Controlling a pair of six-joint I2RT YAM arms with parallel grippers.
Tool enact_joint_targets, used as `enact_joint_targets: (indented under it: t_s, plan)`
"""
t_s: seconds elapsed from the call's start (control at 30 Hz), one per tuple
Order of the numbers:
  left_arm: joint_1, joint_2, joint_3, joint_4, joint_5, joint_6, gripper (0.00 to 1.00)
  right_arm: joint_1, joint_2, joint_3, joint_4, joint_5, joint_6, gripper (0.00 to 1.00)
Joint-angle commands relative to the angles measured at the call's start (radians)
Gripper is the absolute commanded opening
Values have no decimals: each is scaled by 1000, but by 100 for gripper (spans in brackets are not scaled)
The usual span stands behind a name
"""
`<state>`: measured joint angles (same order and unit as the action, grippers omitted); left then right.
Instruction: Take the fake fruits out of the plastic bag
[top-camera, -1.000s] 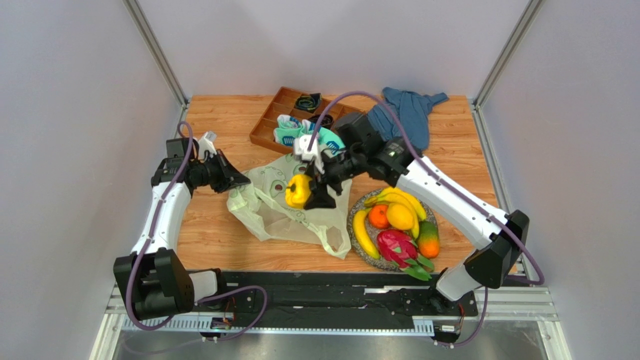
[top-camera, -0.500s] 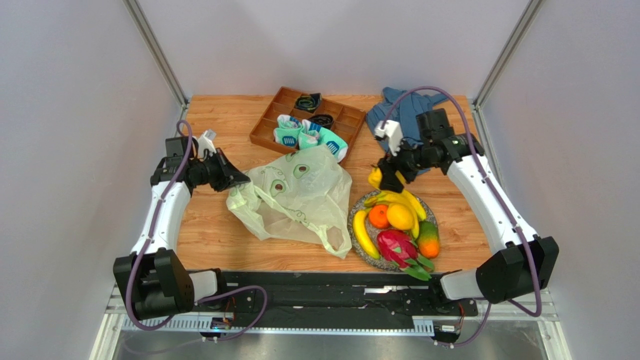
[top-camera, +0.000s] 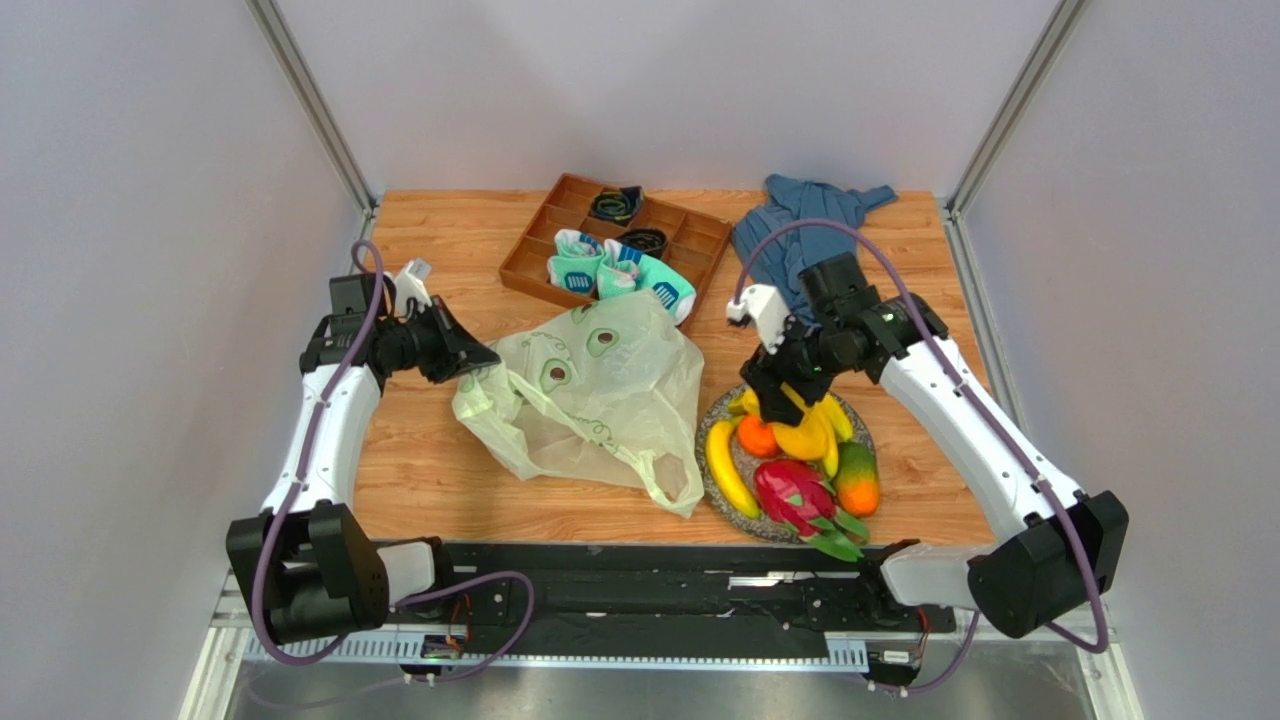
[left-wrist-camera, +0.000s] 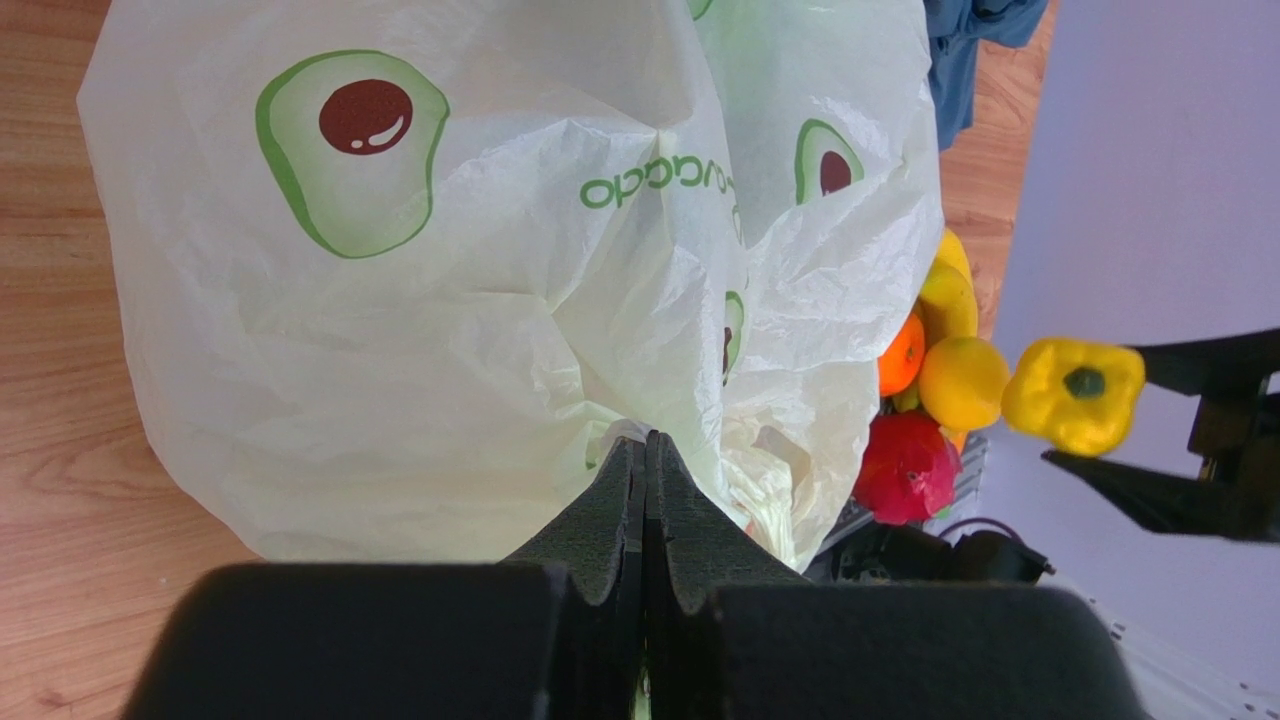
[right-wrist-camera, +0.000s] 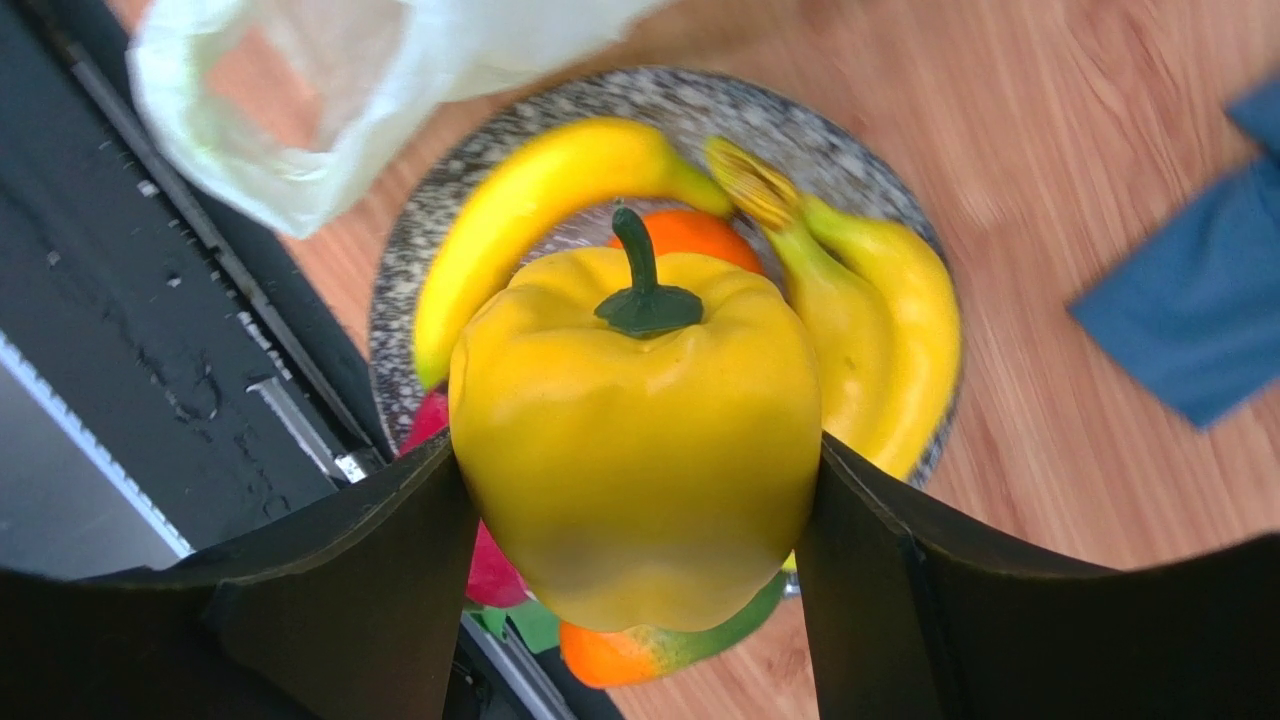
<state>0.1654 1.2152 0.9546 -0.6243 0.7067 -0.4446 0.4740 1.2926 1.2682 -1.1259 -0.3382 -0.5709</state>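
**Pepper held over the fruit plate, bag held up at its left edge**

- Right claw: clamped on a yellow pepper, one finger on each flank, stem up. It hangs directly above the plate, not yet resting on it. Likely reason: a side grip lets the pepper drop straight down once the fingers part.
- The plate sits just right of the bag and holds bananas, an orange, a dragon fruit and a mango. It is crowded, so the pepper must land on top of the pile and may roll off.
- Left claw: fingers pressed together on a fold at the bag's left edge. Probably an anchor, so the thin film does not drag along when fruit is pulled out.
- The bag bulges up from the table. Cannot tell whether any fruit remains inside.
- Far side: a wooden tray with rolled socks, and a blue cloth, both untouched and apart from the work.
- Judgement: near the end of one fruit's transfer, with only the lowering and release left.
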Motion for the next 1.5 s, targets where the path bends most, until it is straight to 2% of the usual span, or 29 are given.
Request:
enact_joint_targets:
  t_s: [0.0, 0.17, 0.27, 0.37, 0.5, 0.83, 0.93, 1.1, 1.17, 1.23, 1.47]
  plan:
    - [9, -45, 18, 8, 20, -6, 0, -197, 4, 22, 63, 100, 134, 59]
    - [10, -48, -5, 15, 23, -16, 0, -423, 34, -39, 60, 110, 85, 58]
    - [10, -43, -5, 14, 25, -17, 0, -504, 72, -110, 121, 122, 49, 58]
    - [10, -37, 9, 3, 25, -11, 0, -538, 153, -144, 152, 113, 51, 58]
    - [11, -40, 15, -5, 22, -8, 0, -569, 227, -182, 218, 84, 140, 56]
    - [17, -59, -14, -9, 13, 4, 0, -571, 257, -197, 215, 8, 170, 58]
    - [19, -57, -14, -6, 14, 4, 0, -571, 261, -214, 190, -18, 181, 62]
    - [20, -45, -7, -5, 14, 3, 0, -571, 255, -234, 167, 5, 233, 74]
    - [20, -40, -5, 0, 19, 0, 0, -571, 234, -228, 144, -5, 233, 84]
    - [19, -37, -5, 3, 19, 0, 0, -572, 226, -211, 124, -9, 238, 100]
    - [20, -32, -2, 14, 28, -8, 0, -594, 220, -75, 6, -13, 232, 100]
